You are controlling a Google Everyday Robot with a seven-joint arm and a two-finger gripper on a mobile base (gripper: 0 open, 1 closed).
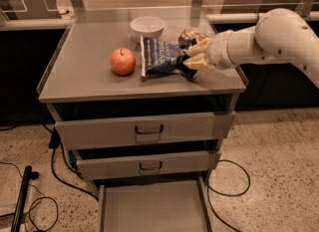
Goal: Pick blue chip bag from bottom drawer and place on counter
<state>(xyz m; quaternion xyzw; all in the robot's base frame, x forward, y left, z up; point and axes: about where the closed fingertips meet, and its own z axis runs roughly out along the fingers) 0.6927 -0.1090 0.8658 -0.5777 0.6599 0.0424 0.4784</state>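
The blue chip bag (162,57) lies on the counter (89,84), between a red apple and my gripper. My gripper (191,59) comes in from the right on a white arm, and its cream fingers (195,50) are opening at the bag's right end. The bag's left edge rests on the counter top. The bottom drawer (152,208) stands pulled open at the foot of the cabinet, and its grey floor is bare.
A red apple (122,60) sits left of the bag. A white bowl (147,27) stands behind it. A crushed metallic can (187,38) lies behind my gripper. The two upper drawers (144,129) are shut. Cables lie on the floor on both sides.
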